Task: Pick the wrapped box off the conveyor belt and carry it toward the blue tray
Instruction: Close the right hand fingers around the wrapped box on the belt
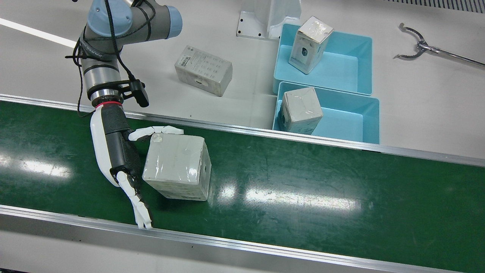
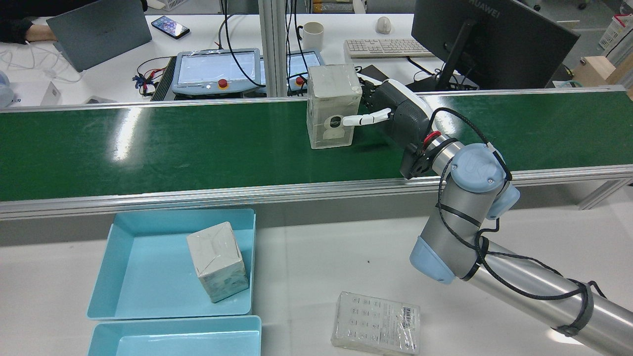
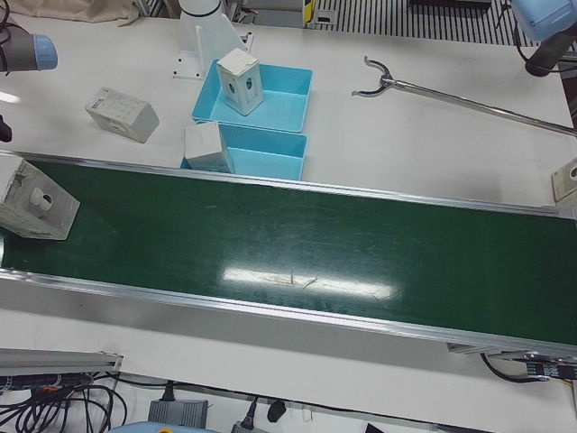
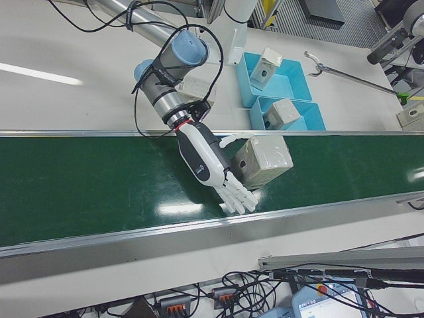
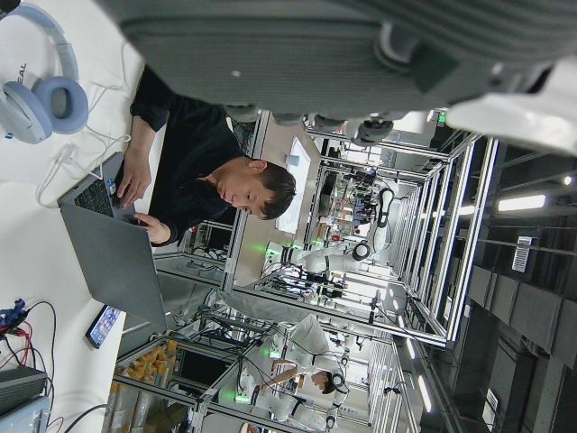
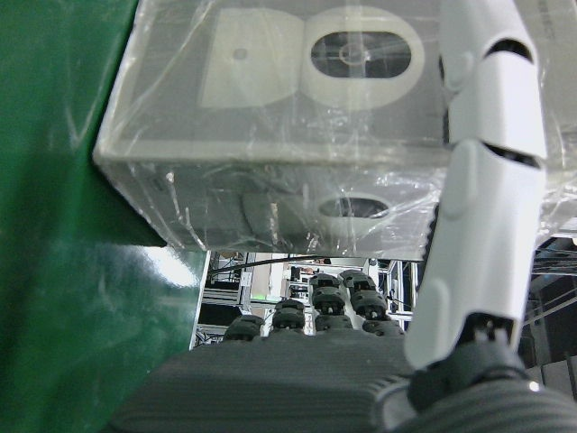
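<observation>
Green belt (image 1: 303,182); two blue trays (image 1: 363,45), each holding wrapped box (image 1: 308,43).

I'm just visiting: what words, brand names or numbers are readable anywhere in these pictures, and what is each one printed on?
"HUAWEI": on the back of the black monitor behind the conveyor, rear view.
Barcode label on the flat wrapped packet on the white table: digits too small to read.
Lettering on the headphones in the left hand view: only partly visible, not readable.
Wrapped box on the belt: no readable text.
</observation>
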